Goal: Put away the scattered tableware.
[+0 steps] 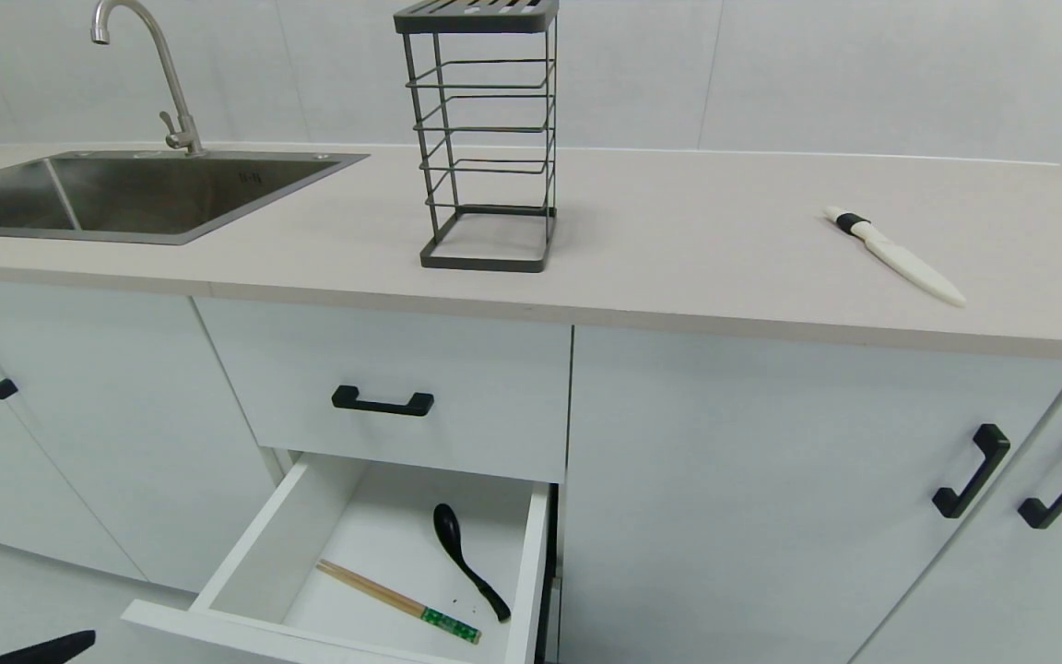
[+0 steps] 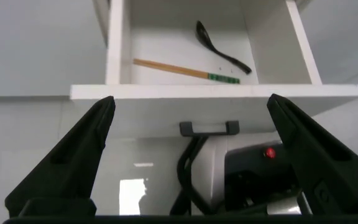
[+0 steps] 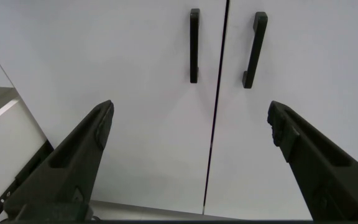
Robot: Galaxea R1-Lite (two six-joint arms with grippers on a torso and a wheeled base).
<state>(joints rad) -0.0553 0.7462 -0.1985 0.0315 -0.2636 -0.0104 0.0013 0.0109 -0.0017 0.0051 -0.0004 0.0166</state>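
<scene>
A white knife with a black band lies on the counter at the right. The lower drawer stands pulled out. In it lie a black spoon and a pair of wooden chopsticks with green ends. My left gripper is open, held in front of the drawer's front panel and its black handle. My right gripper is open with nothing in it, facing the white cabinet doors.
A black wire rack stands mid-counter. A steel sink with a tap is at the left. The upper drawer is shut. Cabinet doors with black handles are at the right.
</scene>
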